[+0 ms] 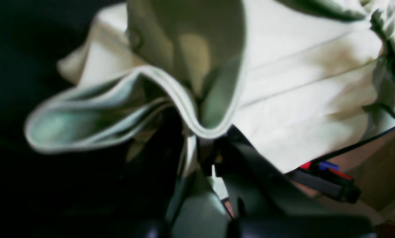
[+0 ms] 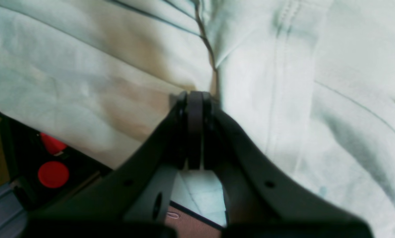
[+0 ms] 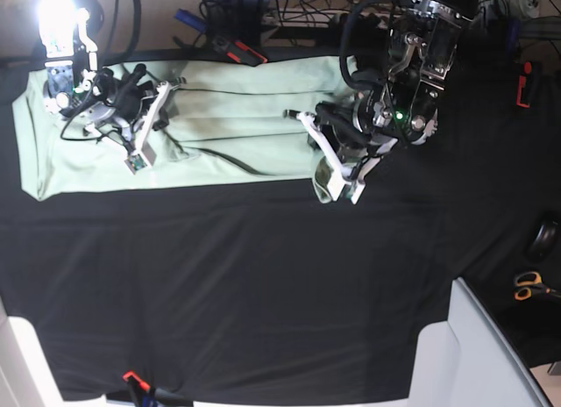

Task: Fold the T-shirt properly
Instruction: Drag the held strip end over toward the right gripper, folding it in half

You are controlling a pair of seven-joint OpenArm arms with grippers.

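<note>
Plain pale mint-green T-shirt point(image 3: 219, 139), black table cover point(image 3: 263, 284), orange-handled scissors point(image 3: 529, 286), red clamp point(image 3: 238, 52)

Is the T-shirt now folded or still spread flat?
Partly folded: the T-shirt lies as a long narrow band on the black table, with stacked layers along its edge.

Scissors point(image 3: 529, 286) lie beside a black cloth-covered table point(image 3: 263, 284), near its right edge.

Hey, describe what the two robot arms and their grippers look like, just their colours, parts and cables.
Both arms are black with white brackets near the wrists and loose black cables looping along them. The left gripper and right gripper have matte black, tapering fingers. A small green light glows on the left arm in the base view. The right arm carries a small green circuit board.
</note>
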